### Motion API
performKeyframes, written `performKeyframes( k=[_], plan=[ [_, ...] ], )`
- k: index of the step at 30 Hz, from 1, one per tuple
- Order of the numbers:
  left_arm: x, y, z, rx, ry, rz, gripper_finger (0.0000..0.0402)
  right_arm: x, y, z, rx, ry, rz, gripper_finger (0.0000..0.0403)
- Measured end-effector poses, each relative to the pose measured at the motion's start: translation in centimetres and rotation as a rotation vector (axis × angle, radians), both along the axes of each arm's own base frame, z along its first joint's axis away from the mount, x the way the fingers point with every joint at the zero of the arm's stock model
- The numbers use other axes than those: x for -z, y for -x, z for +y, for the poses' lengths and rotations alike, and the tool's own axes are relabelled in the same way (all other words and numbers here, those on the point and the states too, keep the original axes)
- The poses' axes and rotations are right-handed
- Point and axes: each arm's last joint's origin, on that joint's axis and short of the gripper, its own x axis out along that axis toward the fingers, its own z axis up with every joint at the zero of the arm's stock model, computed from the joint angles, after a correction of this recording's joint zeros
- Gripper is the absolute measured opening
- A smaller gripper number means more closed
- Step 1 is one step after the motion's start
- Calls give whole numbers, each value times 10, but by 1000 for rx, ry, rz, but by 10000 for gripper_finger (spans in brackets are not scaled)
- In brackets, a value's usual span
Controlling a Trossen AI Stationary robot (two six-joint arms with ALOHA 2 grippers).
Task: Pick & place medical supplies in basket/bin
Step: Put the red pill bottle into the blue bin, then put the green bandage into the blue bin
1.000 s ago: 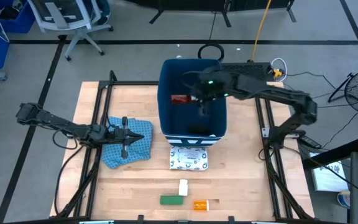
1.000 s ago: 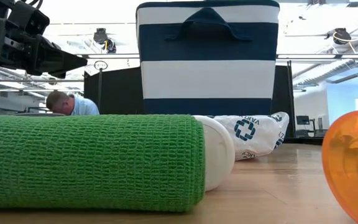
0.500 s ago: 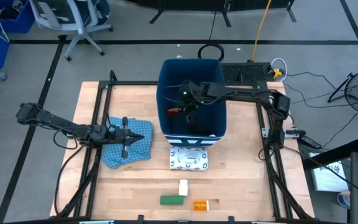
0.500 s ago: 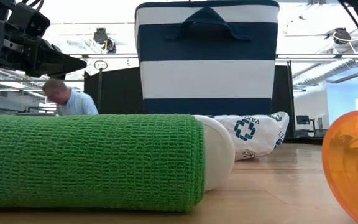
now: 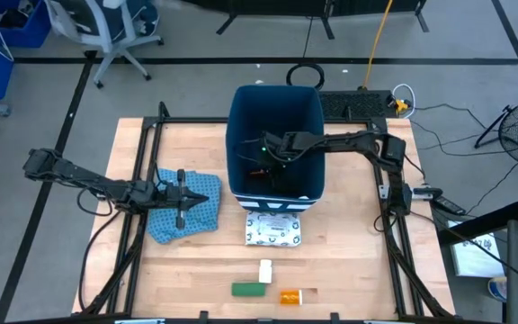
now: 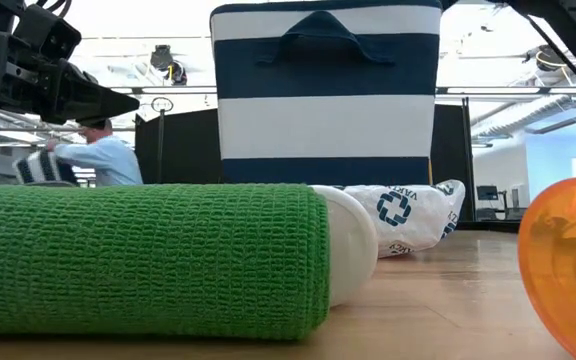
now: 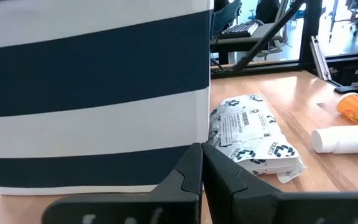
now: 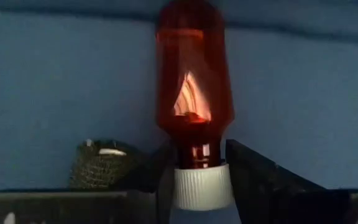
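Note:
The tall dark-blue bin with white stripes stands at the table's far middle. My right gripper is down inside it, shut on the red bottle. The black block lies in the bin beside it. The white black-patterned packet lies flat in front of the bin. Near the table's near edge lie the white bottle, green bar and orange bottle. My left gripper waits shut above the blue patterned cloth. My right gripper holds the red bottle by its white cap, pinched between the two fingers. The red body points straight out ahead of the fingers toward the bin's blue inner surface. Whether the bottle touches the bin, I cannot tell.
The right arm crosses the bin's right rim. Black frame rails run along the table's left and right sides. A person moves in the room behind the table. Bare wood lies between the packet and the small items.
My right gripper has sunk into the bin with the red bottle, moving toward the bin's near-left part, and the arm has stretched out lower over the rim. In the low view the bin has shifted slightly to the left. My left arm has kept still.

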Motion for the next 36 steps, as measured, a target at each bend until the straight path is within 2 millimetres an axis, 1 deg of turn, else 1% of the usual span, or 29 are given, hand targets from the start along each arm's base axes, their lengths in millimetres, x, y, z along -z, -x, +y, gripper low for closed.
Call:
performKeyframes(
  k=[3, 9, 14, 17, 20, 23, 26, 29, 32, 36],
  plan=[
    [0, 0, 0, 1, 0, 0, 8, 17, 9, 3, 3, -11, 29, 115],
    [0, 0, 0, 1, -12, 0, 8, 30, 18, 6, 2, -11, 26, 117],
    [0, 0, 0, 2, -27, 0, 8, 31, 17, 5, 2, -3, 7, 119],
    [0, 0, 0, 2, -33, -1, 8, 28, 16, 5, 5, 7, -18, 128],
    [0, 0, 0, 2, -33, -1, 8, 20, 16, 5, 6, 20, -50, 144],
    [0, 0, 0, 2, -33, -1, 8, 0, 18, 5, 8, 52, -109, 164],
    [0, 0, 0, 3, -32, -1, 8, -29, 22, 5, 32, 132, -184, 181],
    [0, 0, 0, 3, -32, 0, 8, -58, 29, 7, 39, 173, -268, 193],
    [0, 0, 0, 3, -32, -1, 8, -98, 40, 10, 46, 214, -405, 199],
    [0, 0, 0, 3, -30, -2, 8, -149, 67, 19, 74, 238, -564, 200]
  ],
)
